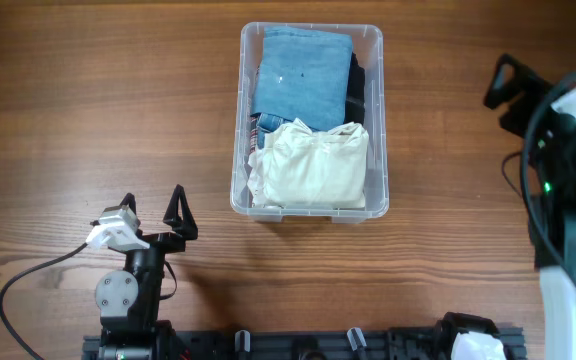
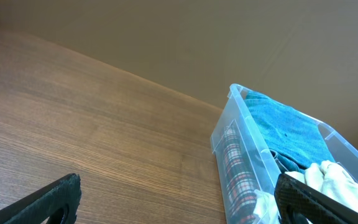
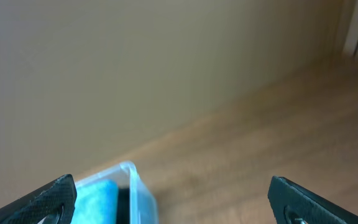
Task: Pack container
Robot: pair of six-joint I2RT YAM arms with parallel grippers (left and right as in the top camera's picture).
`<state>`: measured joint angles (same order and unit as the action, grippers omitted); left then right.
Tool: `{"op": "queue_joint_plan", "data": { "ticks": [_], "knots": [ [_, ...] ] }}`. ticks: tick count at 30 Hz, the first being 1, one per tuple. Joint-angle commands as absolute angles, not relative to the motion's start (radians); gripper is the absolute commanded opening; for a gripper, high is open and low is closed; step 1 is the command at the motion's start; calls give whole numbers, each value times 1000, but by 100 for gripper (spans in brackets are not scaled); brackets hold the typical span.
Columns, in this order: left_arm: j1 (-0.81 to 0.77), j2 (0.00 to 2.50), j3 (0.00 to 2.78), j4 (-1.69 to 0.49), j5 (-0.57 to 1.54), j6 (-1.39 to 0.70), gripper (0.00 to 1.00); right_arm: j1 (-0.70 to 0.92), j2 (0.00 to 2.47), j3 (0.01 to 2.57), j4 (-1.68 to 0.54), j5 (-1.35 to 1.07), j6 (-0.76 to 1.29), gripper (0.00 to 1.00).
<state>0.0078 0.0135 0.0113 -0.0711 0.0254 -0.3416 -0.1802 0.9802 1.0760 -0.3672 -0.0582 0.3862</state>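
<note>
Clear glossy plastic container point(image 1: 377, 120), soft cloth point(image 1: 313, 165) inside — matt wood-grain table point(image 1: 88, 100)

A robotics lab bench (plain wall point(image 2: 229, 37) behind): wooden table point(image 1: 88, 110), arm mounting rail point(image 1: 308, 345).

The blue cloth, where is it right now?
In the overhead view the blue cloth lies in the far half of the container, just behind the cream garment.

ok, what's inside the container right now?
Inside the container: a blue folded garment at the far end, a cream garment nearer, a plaid garment along the left wall. Whatever lies beneath them is covered.
</note>
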Motion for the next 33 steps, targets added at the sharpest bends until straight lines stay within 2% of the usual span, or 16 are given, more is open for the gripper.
{"op": "queue_joint_plan", "data": {
  "ticks": [1, 9, 15, 17, 24, 33],
  "knots": [
    [15, 3, 6, -75, 36, -321, 100, -159, 839, 1018, -374, 7, 366, 100],
    [15, 3, 6, -75, 36, -321, 100, -154, 538, 704, -393, 41, 332, 100],
    [15, 3, 6, -75, 36, -321, 100, -154, 324, 400, -132, -128, 175, 100],
    [15, 3, 6, -75, 36, -321, 100, -147, 244, 315, -91, -133, 179, 100],
    [15, 3, 6, -75, 36, -321, 100, -28, 64, 184, -81, -104, 55, 100],
    [15, 3, 6, -75, 36, -321, 100, -24, 4, 127, -74, -105, 80, 100]
  ]
}}
